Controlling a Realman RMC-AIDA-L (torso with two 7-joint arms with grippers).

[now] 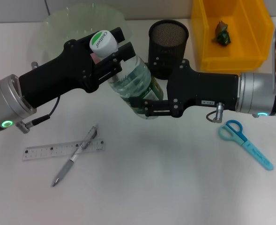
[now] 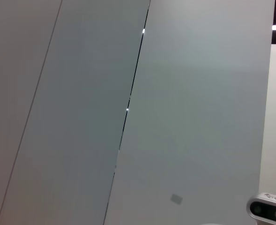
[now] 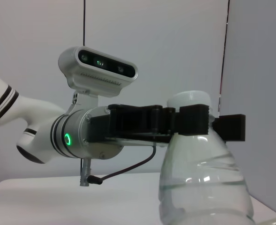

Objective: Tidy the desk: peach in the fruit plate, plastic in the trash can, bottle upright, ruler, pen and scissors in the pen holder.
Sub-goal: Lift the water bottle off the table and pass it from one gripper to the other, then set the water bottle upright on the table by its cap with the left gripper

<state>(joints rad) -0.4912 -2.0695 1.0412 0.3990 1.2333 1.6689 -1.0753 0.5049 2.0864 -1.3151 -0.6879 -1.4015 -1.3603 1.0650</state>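
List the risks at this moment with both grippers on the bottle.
1. The left gripper clamps the bottle at its neck under the cap, while the right gripper holds the body; if they pull unevenly, it could slip or twist.
2. The pen holder stands right behind the bottle; a swing could topple it.
3. The bottle is tilted, so released now it may fall over.
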